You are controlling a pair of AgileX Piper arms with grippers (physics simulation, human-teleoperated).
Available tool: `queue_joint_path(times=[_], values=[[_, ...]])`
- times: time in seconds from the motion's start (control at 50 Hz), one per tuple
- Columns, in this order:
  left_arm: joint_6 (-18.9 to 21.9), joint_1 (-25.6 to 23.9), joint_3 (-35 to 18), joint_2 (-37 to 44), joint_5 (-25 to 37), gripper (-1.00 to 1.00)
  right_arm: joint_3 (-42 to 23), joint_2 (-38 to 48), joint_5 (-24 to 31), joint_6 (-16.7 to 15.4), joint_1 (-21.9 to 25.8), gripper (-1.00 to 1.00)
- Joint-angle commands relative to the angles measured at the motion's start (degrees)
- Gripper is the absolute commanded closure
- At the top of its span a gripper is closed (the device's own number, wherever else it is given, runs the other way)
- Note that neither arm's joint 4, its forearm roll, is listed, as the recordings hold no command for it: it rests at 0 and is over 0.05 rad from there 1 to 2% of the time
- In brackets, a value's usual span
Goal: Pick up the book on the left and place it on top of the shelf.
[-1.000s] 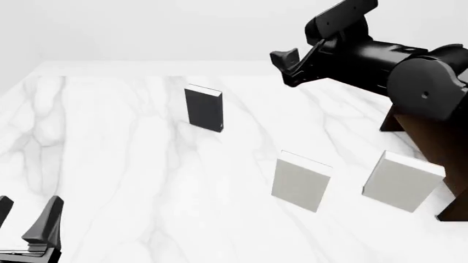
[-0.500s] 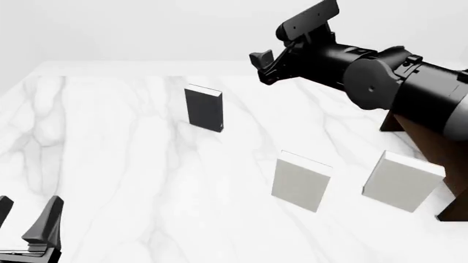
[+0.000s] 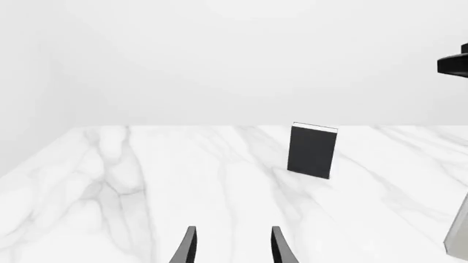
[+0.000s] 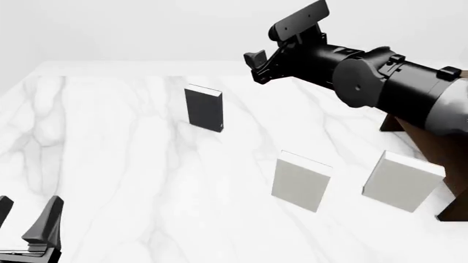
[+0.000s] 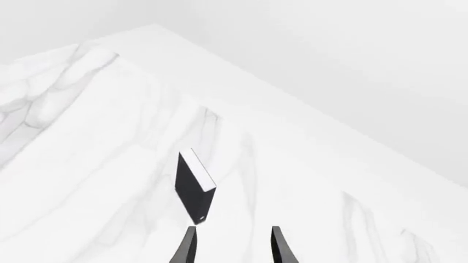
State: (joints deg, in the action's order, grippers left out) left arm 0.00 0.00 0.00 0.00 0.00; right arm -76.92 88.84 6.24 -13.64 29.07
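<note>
The small black book [image 4: 204, 108] stands upright on the white marble table [image 4: 109, 142], left of centre and toward the far side. It also shows in the left wrist view [image 3: 313, 151] and the right wrist view [image 5: 193, 187]. My right gripper [image 4: 256, 66] hangs in the air to the book's right and above it, open and empty, its fingers [image 5: 188, 246] pointing down toward the book. My left gripper [image 4: 26, 216] rests open at the near left corner, far from the book. The dark brown shelf [image 4: 437, 150] stands at the right edge, mostly hidden by the right arm.
Two larger light-grey books stand upright near the front right: one [image 4: 301, 181] in the middle, the other [image 4: 403, 181] beside the shelf. An edge of a grey book [image 3: 459, 235] shows in the left wrist view. The right arm's thick body [image 4: 380, 90] spans the upper right.
The right arm has swung leftward, bringing its open gripper closer to the black book. The left gripper and all the books have stayed put.
</note>
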Motion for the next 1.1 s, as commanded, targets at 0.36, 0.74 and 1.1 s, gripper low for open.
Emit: queue_joint_path(times=[0.36, 0.74, 1.1], values=[[0.0, 0.0, 0.0, 0.0, 0.0, -1.00, -11.0, 16.6, -4.9, 3.2, 1.9, -1.00], [0.0, 0.0, 0.0, 0.0, 0.0, -1.00, -14.9, 22.7, -5.4, 4.3, 1.3, -1.00], [0.0, 0.0, 0.0, 0.0, 0.0, -1.00, -14.3, 25.3, -7.6, 5.0, 1.0, -1.00]])
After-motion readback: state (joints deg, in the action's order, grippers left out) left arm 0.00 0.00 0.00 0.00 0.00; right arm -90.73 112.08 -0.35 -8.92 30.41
